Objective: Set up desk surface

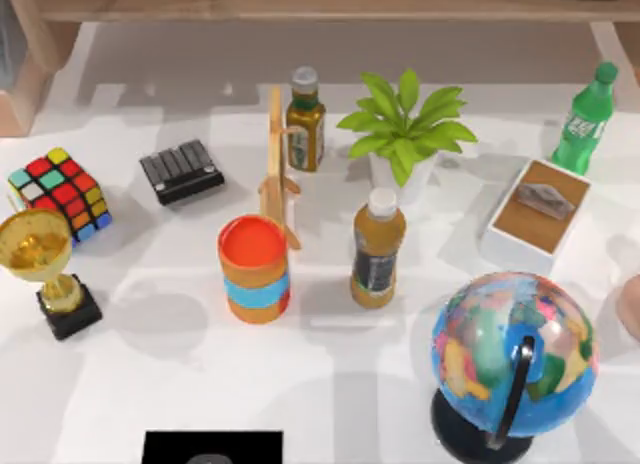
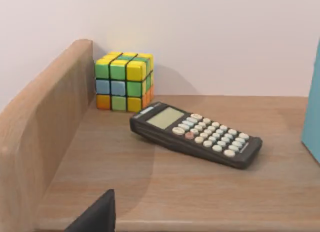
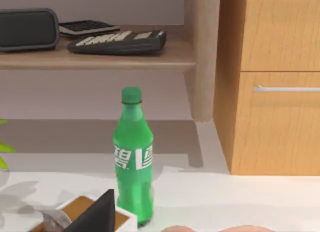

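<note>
The desk surface (image 1: 330, 384) is a broad white tabletop crowded with objects: a colour cube (image 1: 60, 194), a gold trophy (image 1: 45, 264), an orange and blue cup (image 1: 255, 269), a juice bottle (image 1: 378, 249), a potted plant (image 1: 405, 134) and a globe (image 1: 512, 359). A dark edge of my left gripper (image 2: 95, 219) shows over a wooden shelf (image 2: 165, 187), which holds a second colour cube (image 2: 125, 82) and a black calculator (image 2: 195, 133). A dark edge of my right gripper (image 3: 95, 214) hangs near a green soda bottle (image 3: 133, 157).
A black keypad (image 1: 182, 171), a wooden stand (image 1: 278, 169), a dark bottle (image 1: 305, 119), a brown-topped white box (image 1: 537, 214) and the green bottle (image 1: 587, 119) stand farther back. A black slab (image 1: 212, 447) lies at the front edge. A wooden drawer cabinet (image 3: 272, 82) flanks the shelf.
</note>
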Action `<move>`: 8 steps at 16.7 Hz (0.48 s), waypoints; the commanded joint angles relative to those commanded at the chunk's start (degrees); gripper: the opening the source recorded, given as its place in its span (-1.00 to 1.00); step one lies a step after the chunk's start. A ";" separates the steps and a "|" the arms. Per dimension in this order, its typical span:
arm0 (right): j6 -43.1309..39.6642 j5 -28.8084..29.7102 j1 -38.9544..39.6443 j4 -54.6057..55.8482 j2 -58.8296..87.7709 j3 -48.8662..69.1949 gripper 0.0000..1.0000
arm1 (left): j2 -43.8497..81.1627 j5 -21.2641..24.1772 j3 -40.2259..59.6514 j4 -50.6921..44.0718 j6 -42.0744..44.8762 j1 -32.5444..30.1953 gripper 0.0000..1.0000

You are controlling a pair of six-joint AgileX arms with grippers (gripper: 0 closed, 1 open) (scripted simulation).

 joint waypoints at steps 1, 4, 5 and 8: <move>0.00 0.00 0.00 0.00 0.00 0.00 1.00 | 5.31 -1.31 5.65 -0.30 0.03 -1.42 1.00; 0.00 0.00 0.00 0.00 0.00 0.00 1.00 | 19.29 -4.78 20.52 -1.08 0.11 -5.16 1.00; 0.00 0.00 0.00 0.00 0.00 0.00 1.00 | 23.08 -5.75 24.65 -1.30 0.13 -6.20 1.00; 0.00 0.00 0.00 0.00 0.00 0.00 1.00 | 31.37 -7.98 33.91 -1.80 0.19 -8.58 1.00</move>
